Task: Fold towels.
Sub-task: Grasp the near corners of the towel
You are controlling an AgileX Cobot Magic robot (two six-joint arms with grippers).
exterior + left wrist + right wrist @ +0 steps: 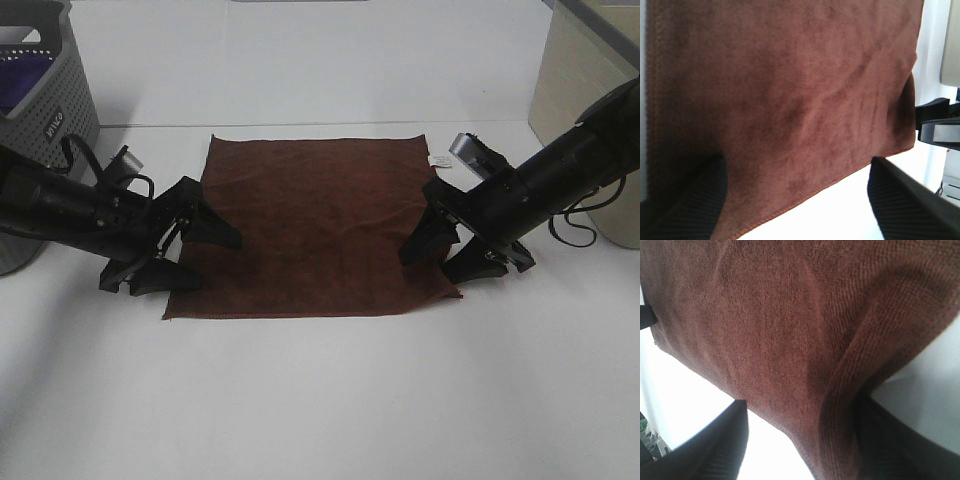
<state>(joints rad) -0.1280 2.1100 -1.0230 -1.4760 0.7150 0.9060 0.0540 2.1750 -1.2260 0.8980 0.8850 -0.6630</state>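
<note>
The dark reddish-brown towel lies flat on the white table, with its small white tag at the far right corner. My left gripper is open and low over the towel's left edge near the front corner; one finger is over the cloth, the other at its edge. In the left wrist view the towel fills the gap between the open fingers. My right gripper is open at the front right corner. In the right wrist view the towel rises in a ridge beside one finger.
A grey slatted basket holding a purple cloth stands at the back left, behind my left arm. A beige container stands at the back right. The right gripper shows in the left wrist view. White table stretches in front.
</note>
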